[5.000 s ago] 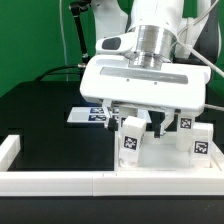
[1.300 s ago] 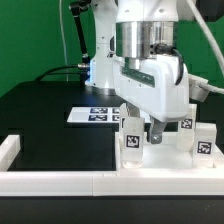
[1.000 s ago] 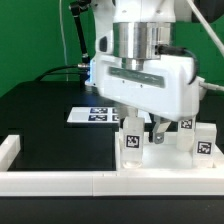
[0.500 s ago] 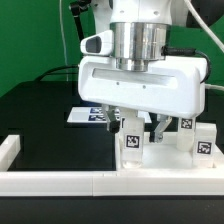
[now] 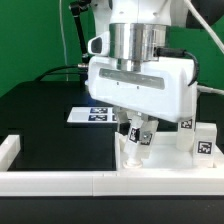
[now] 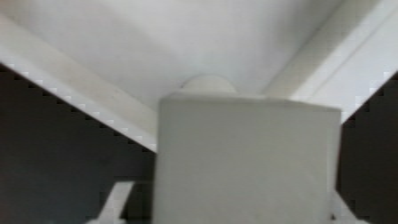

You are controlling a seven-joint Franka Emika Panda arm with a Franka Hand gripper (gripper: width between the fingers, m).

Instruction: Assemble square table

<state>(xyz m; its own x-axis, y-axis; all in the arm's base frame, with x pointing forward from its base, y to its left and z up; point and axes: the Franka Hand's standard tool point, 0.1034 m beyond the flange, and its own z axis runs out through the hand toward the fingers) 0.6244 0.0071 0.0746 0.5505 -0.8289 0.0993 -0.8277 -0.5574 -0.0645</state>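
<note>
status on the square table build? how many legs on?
Done: cannot confirm any finished leg; the tabletop lies against the border rail.
In hand: the gripper sits low over a tagged leg standing on the tabletop; the wrist view shows that leg close up between the fingers. They grip it.
Left: two more legs stand on the exterior view's right; other legs are hidden.
</note>
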